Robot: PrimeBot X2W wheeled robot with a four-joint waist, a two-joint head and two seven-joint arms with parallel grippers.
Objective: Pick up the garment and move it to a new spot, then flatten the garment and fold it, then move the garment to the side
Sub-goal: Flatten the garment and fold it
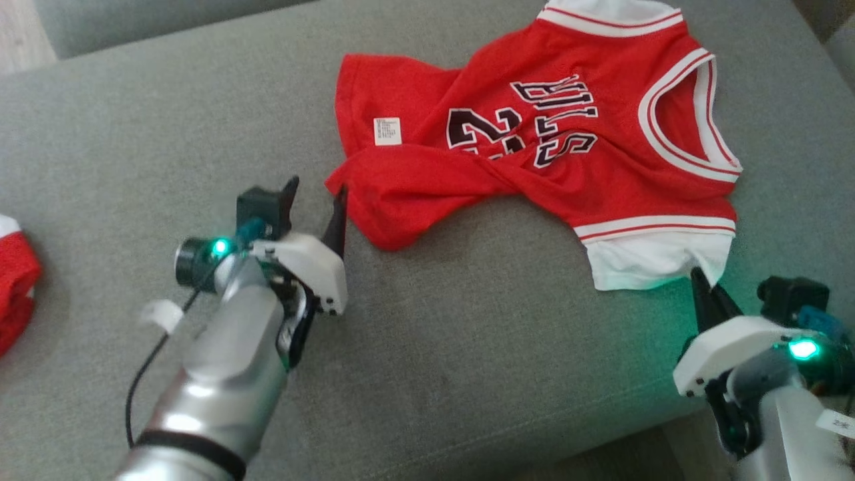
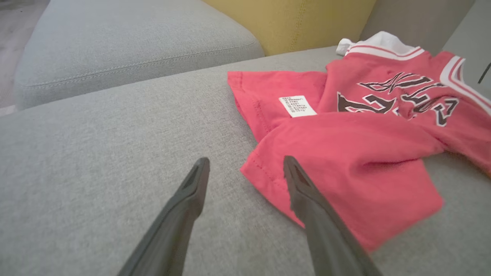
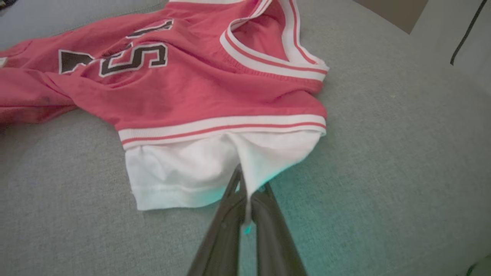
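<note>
The garment (image 1: pixel 568 167) is a red jersey with dark lettering, white trim and white sleeves, lying crumpled on the grey cushion (image 1: pixel 467 347). My left gripper (image 1: pixel 318 190) stands open at its lower hem corner. In the left wrist view the garment's (image 2: pixel 364 161) corner lies between the fingers of this gripper (image 2: pixel 245 165), and one finger overlaps the red hem. My right gripper (image 1: pixel 698 275) is shut on the edge of the white sleeve (image 1: pixel 654 257). The right wrist view shows that gripper (image 3: pixel 247 184) pinching a fold of the white sleeve (image 3: pixel 184 168) of the garment (image 3: pixel 191 88).
Another red-and-white cloth (image 1: pixel 13 280) lies at the far left edge of the cushion. A second grey cushion (image 2: pixel 115 50) and a yellow backrest (image 2: pixel 299 23) stand beyond the garment. The cushion's front edge runs near my right arm at the lower right.
</note>
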